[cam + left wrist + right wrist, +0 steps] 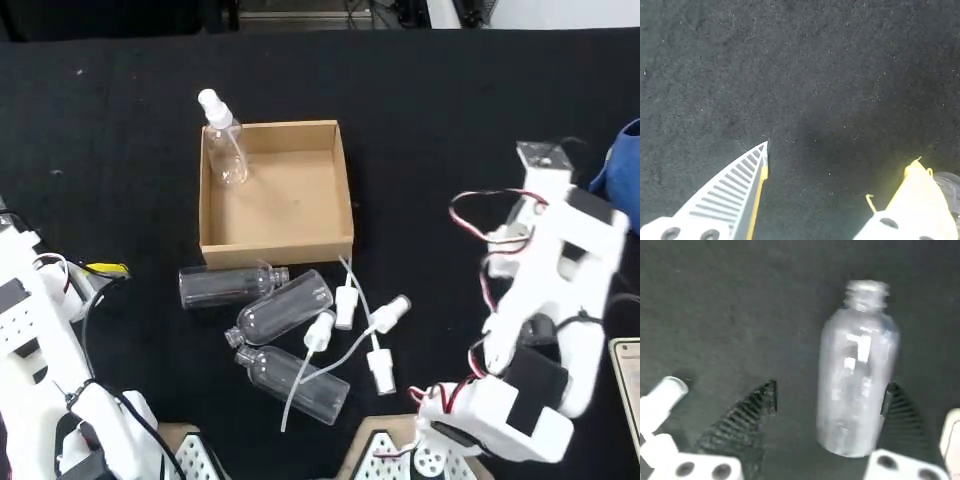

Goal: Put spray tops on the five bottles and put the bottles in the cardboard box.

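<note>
In the high view the ends of the left arm (40, 370) and the right arm (555, 290) are hard to make out, so from there I cannot judge the jaws. The left wrist view helps. It shows the left jaws spread wide with nothing between them, over the bare black worktop (800, 75). A grey round thing (947, 185) at the frame edge I cannot identify.

The right wrist view shows the right jaws also wide apart, one finger on each side of a clear plastic bottle without top (857, 370) that lies on the worktop. The bottle is close to one finger, but I cannot tell if they touch. A white spray top (660, 400) lies beside it, blurred.

From above, the brown cardboard box (275, 245) sits at the centre. A clear bottle with white spray top (225, 145) leans in its 11 o'clock corner. At 6 o'clock from the box lie three open clear bottles (282, 308) and four loose white spray tops (345, 300), whose thin tubes partly cross.
</note>
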